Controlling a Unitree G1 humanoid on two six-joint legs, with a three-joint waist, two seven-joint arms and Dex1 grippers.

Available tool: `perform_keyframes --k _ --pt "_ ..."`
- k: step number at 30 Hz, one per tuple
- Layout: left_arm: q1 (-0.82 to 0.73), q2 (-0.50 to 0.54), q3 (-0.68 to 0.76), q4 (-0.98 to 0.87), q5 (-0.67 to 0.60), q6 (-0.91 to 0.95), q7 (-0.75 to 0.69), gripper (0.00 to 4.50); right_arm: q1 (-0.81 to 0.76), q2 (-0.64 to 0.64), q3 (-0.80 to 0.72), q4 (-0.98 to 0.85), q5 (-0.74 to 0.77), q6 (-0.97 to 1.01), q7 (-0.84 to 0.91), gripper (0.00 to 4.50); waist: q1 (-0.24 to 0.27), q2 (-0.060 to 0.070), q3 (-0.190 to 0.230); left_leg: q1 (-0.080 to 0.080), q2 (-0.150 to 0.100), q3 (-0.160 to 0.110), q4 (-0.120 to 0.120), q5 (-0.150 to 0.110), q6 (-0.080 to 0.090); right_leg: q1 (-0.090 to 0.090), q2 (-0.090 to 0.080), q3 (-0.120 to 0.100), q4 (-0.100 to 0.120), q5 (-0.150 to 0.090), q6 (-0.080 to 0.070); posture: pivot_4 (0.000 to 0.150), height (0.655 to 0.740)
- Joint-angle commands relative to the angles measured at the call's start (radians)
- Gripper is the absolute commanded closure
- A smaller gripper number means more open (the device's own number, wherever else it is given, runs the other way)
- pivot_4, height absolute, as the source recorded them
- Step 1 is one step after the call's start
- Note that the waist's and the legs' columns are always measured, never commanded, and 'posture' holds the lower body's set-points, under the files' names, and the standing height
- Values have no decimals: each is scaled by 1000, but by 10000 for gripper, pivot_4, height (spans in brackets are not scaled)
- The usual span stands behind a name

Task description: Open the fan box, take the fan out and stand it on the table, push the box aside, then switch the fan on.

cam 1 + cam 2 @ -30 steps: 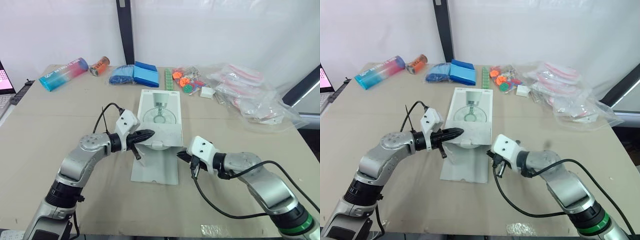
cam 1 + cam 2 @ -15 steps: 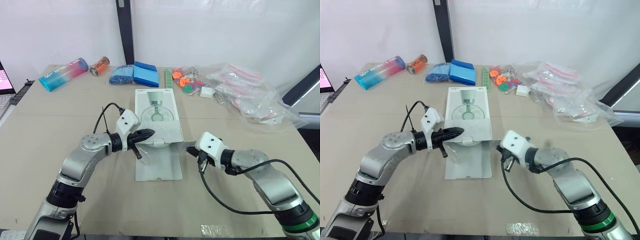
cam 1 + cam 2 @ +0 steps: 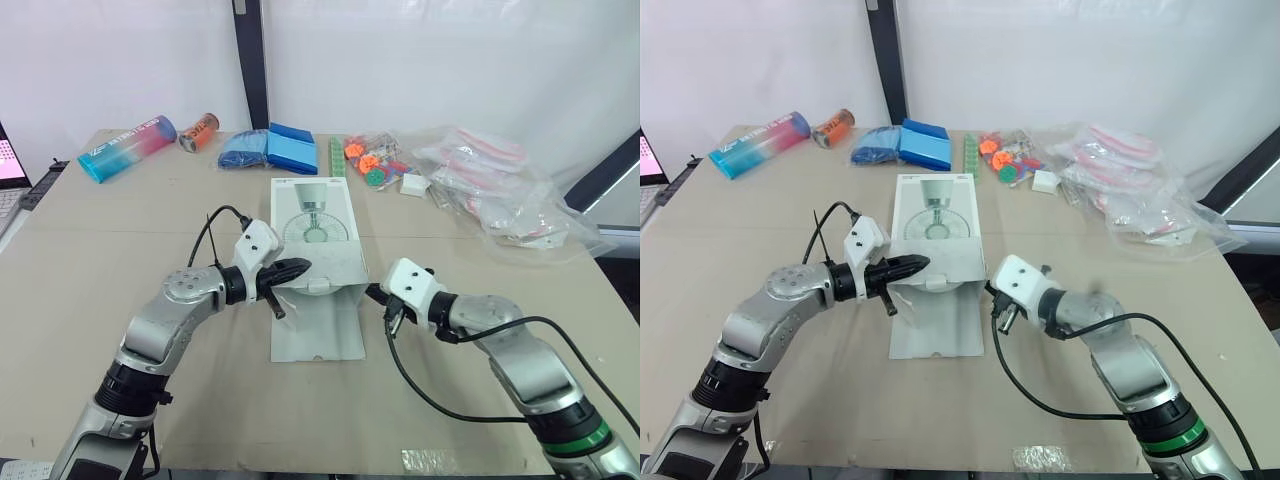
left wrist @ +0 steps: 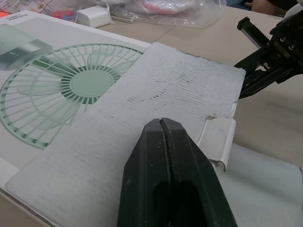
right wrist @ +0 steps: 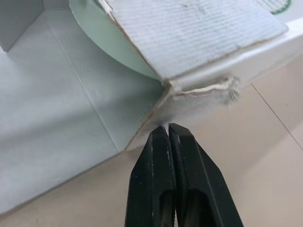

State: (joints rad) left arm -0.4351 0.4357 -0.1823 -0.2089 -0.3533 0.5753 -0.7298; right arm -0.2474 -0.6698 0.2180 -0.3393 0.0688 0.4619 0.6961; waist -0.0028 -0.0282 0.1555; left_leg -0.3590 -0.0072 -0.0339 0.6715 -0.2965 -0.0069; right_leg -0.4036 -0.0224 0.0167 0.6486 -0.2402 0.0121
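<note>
The white fan box [image 3: 313, 222], with a green fan printed on it, lies flat in the middle of the table. Its near end is open: one flap [image 3: 318, 335] lies on the table and the corrugated top flap [image 4: 156, 104] is folded back over the box. My left gripper [image 3: 298, 267] is shut, with its tip resting on that top flap. My right gripper [image 3: 372, 293] is also shut, its tip against the box's near right corner [image 5: 189, 94]. A pale green round part of the fan [image 5: 118, 52] shows inside the opening.
Along the far edge lie a pink-blue tube [image 3: 128, 147], a can [image 3: 200, 131], blue pouches [image 3: 272, 148], a green strip [image 3: 337, 157], colourful toys [image 3: 372, 160], a small white box [image 3: 414, 184] and plastic bags [image 3: 505, 195]. A laptop [image 3: 10, 165] sits at the far left.
The box turned straight early on. My right gripper drew out to the right, then came back in to the box's near right corner. The left gripper stayed on the top flap.
</note>
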Motion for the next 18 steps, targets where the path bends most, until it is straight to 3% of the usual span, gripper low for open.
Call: perform_keyframes --k 1,18 --pt "8 -2 -16 -4 9 14 -2 45000 -15 9 -8 -9 -11 -35 5 44358 0 0 0 0 0 0 0 0 0 0 0 0 0 0 0 1500 7400" --pt "-14 -8 3 54 55 -49 23 45000 -14 40 -33 -3 -2 -56 5 44358 0 0 0 0 0 0 0 0 0 0 0 0 0 0 -1 1500 7400"
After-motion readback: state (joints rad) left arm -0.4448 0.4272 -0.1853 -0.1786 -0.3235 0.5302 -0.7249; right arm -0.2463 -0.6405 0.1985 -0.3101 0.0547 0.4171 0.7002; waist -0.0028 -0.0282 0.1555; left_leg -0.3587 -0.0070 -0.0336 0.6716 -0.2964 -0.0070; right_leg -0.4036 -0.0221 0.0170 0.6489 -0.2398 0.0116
